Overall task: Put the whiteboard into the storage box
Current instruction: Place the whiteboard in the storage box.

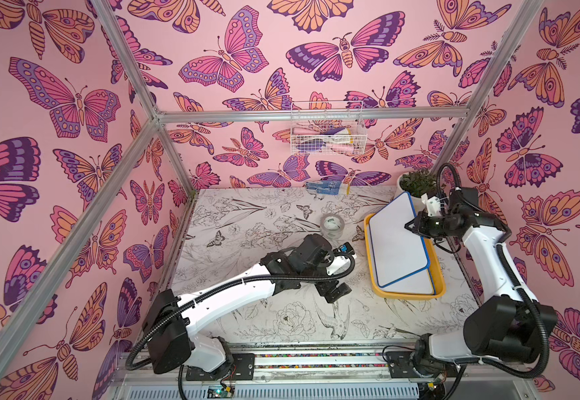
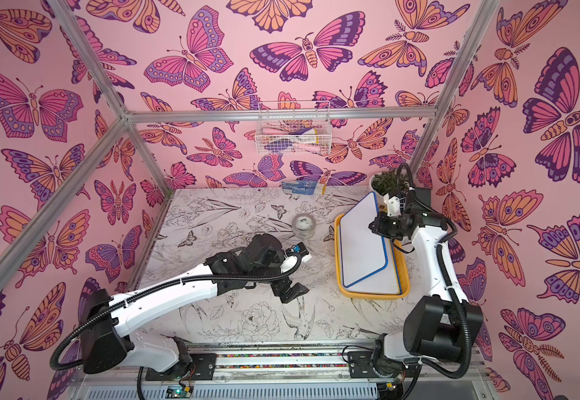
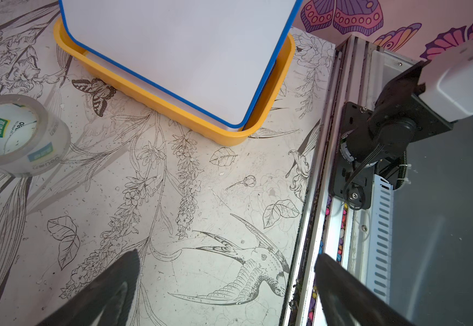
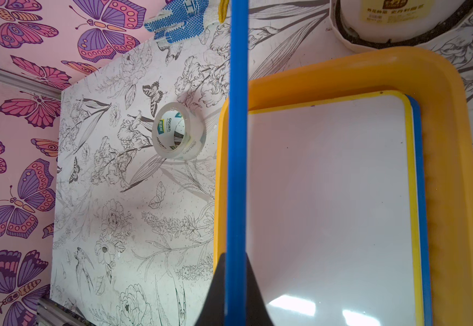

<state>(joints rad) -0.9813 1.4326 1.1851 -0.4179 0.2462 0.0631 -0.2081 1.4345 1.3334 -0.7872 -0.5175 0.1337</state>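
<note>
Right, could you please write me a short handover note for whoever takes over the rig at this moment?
Grippers: the left gripper is open and empty over the table, beside the storage box. The right gripper is shut on the edge of the blue-framed whiteboard, holding it tilted over the box with its low side along the box's left side.
Done: a yellow-framed whiteboard lies flat in the box, with a blue edge showing beneath it.
Left: lower the held board flat onto the stack, release it, and withdraw.

Likely a lab: aluminium frame point(image 1: 313, 116), wallpapered walls point(image 1: 56, 173).
</note>
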